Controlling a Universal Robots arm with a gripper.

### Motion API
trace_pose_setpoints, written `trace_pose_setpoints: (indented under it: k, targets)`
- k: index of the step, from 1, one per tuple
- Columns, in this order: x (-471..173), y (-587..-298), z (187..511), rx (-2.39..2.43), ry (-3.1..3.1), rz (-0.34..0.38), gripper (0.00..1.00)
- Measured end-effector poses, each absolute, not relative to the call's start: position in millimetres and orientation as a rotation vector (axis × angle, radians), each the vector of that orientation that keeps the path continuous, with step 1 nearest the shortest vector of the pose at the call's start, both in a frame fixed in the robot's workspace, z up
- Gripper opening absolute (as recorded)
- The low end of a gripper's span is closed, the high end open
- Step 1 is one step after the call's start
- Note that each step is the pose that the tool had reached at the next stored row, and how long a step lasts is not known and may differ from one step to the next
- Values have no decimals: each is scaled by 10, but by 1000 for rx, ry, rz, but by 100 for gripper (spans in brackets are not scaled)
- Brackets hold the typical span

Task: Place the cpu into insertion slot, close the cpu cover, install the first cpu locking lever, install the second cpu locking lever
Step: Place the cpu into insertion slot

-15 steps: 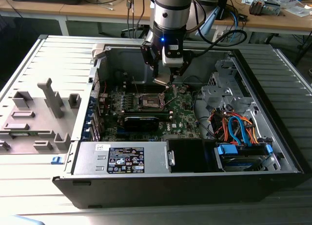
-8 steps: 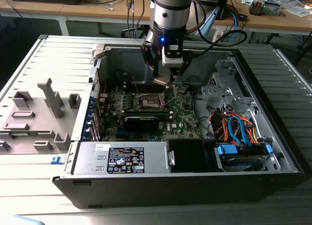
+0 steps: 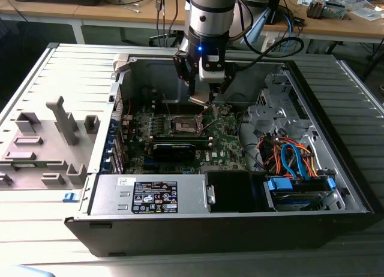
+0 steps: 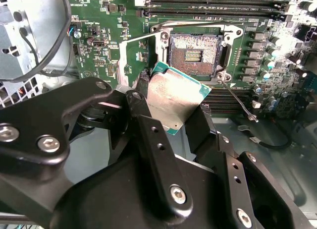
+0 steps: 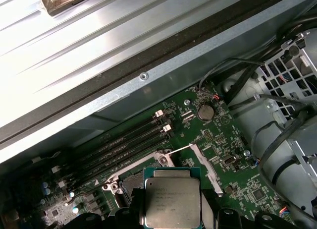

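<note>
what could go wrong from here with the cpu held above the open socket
1. The cpu, clamped in the gripper, looks turned out of square with the insertion slot in the second wrist view. It might seat crooked and harm the contacts.
2. The cpu cover stands open close beside the gripper and could be snagged on the way down.

Even room light from above; inside the case (image 3: pixel 240 229) it is dimmer. In the second wrist view the cpu (image 4: pixel 173 97) gives pale glare, my fingers (image 4: pixel 148 135) are black shadow.
</note>
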State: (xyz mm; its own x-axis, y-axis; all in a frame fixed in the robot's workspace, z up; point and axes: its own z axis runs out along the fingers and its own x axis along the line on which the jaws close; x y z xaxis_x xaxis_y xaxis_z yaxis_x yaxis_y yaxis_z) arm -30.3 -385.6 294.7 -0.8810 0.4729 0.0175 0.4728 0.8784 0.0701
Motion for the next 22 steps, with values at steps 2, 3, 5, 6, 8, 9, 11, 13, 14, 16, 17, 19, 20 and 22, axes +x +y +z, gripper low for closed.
trace_pose_setpoints:
  k: [2,3,5,6,8,9,11,13,14,16,17,19,20,22]
  targets:
    - [-303,-3856,2947,768,3044,114,54]
    - [-303,-3855,2946,769,3044,114,54]
    - [-303,-3856,2946,771,3043,114,54]
    - [-303,-3856,2946,772,3043,114,54]
    - [-303,-3856,2946,774,3042,114,54]
    - [-303,-3856,2946,775,3042,114,54]
    - [-303,-3856,2946,778,3041,114,54]
    - [-303,-3856,2945,785,3039,114,54]
    - [-303,-3856,2945,789,3038,113,54]
    - [-303,-3856,2944,800,3035,113,54]
    - [-303,-3856,2943,802,3034,114,54]
    - [-303,-3856,2943,804,3034,113,54]
    - [-303,-3856,2943,806,3033,113,54]
    - [-303,-3856,2943,809,3032,113,54]
